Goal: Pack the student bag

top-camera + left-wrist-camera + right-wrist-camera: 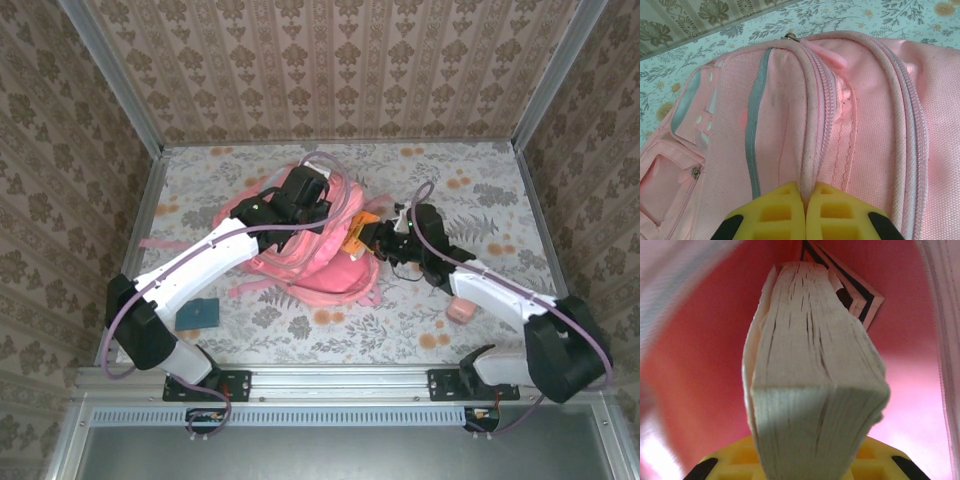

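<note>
The student bag (325, 268), a large pink backpack, lies in the middle of the table. My left gripper (303, 200) reaches over its top and is shut on the bag's piped zipper rim (810, 150). The yellow fingers (775, 212) pinch that rim between them. My right gripper (380, 240) is at the bag's right side, shut on a thick book with an orange cover (358, 237). In the right wrist view the book's pale page block (815, 390) stands between the jaws. The bag's pink lining (700, 380) surrounds it.
A flat teal item (198, 313) lies on the table near the left arm. A small pink block (460, 312) lies by the right arm. Patterned walls close in the table on three sides.
</note>
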You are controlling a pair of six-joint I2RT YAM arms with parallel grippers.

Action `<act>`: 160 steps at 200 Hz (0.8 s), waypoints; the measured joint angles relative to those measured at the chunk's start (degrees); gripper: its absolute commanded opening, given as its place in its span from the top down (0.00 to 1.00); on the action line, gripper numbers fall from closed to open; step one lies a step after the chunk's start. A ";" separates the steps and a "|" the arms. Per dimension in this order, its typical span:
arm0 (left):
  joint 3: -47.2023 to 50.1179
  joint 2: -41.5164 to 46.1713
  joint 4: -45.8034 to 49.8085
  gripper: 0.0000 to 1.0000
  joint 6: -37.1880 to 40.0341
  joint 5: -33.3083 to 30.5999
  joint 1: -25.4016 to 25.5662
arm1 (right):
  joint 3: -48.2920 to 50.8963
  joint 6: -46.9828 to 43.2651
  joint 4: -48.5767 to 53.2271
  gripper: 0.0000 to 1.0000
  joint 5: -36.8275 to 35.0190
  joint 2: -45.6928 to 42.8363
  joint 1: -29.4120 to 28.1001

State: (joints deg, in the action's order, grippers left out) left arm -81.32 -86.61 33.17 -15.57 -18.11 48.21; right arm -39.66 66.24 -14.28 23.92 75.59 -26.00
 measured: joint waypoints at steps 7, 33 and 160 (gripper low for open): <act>0.04 0.00 -0.15 1.00 -0.15 0.22 -0.15 | -0.15 0.57 -2.16 0.92 -0.90 2.40 -0.66; 0.42 0.00 -0.31 1.00 -0.72 1.14 -0.61 | -0.52 2.71 -9.14 0.92 -5.38 9.97 -3.13; 1.46 0.00 -1.62 1.00 -2.71 4.02 -2.19 | -11.13 11.30 -24.11 0.29 -14.21 32.26 -9.53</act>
State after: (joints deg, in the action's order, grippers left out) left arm -79.85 -86.61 31.55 -18.28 -14.09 46.02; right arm -50.78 77.54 -38.39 9.72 107.85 -35.53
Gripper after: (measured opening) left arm 0.045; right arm 0.661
